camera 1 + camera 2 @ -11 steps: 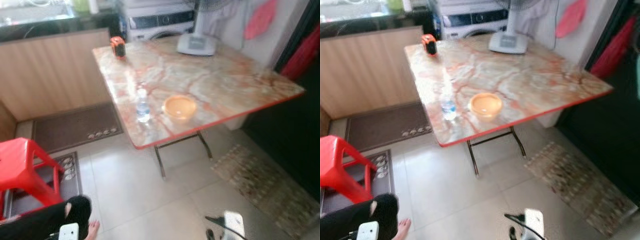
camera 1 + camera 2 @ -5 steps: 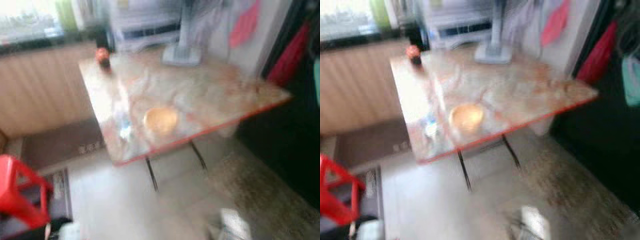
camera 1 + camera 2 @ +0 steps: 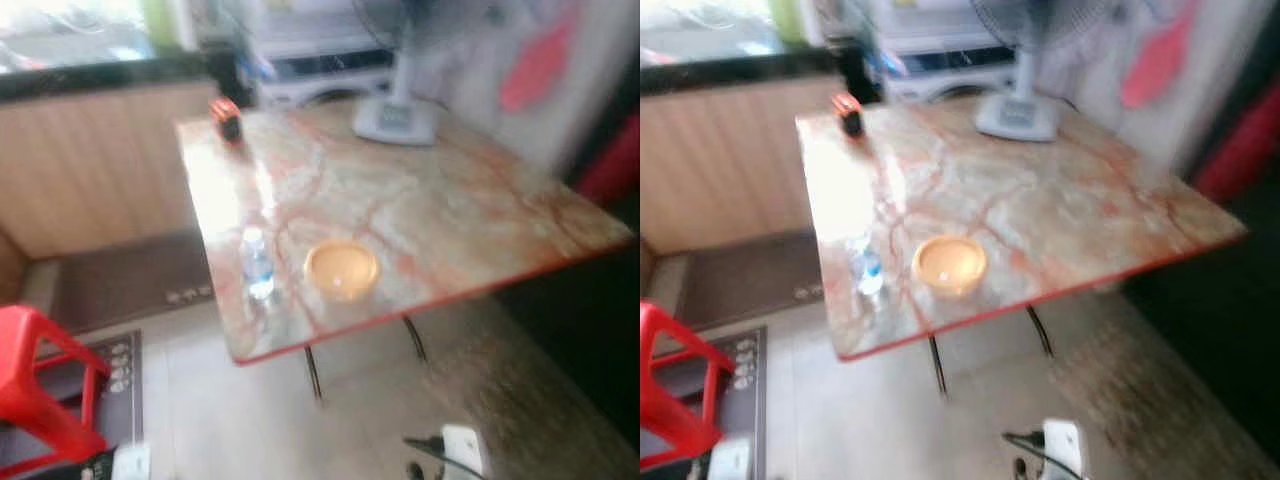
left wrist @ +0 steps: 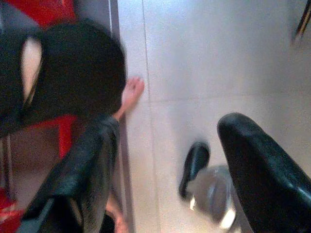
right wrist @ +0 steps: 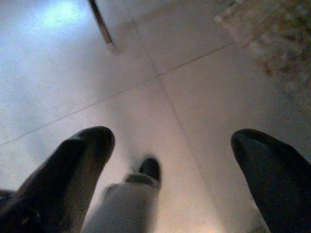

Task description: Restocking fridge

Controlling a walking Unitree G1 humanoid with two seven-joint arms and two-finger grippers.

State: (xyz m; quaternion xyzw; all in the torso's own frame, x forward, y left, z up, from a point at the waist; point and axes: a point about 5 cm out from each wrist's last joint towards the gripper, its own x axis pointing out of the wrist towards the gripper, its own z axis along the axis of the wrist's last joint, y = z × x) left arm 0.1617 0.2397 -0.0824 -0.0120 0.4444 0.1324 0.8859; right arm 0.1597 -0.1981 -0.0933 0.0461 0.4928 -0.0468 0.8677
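A clear water bottle (image 3: 257, 266) with a blue label stands upright near the front left edge of the marble-patterned table (image 3: 450, 210). Just to its right sits an orange bowl (image 3: 341, 270). Both arms hang low at my sides, well short of the table. The left gripper (image 4: 170, 170) is open above the tiled floor, with nothing between its black fingers (image 4: 262, 170). The right gripper (image 5: 170, 160) is also open and empty over the tiles.
A small orange-and-black object (image 3: 226, 117) sits at the table's far left corner and a fan base (image 3: 394, 120) at the back. A red stool (image 3: 40, 390) and dark mats (image 3: 130, 275) lie to the left. A person's bare foot (image 4: 132, 92) is beside my left arm.
The camera has swung and the picture is blurred; the table now sits a little lower in the view. The bottle and bowl have kept their places on the table.
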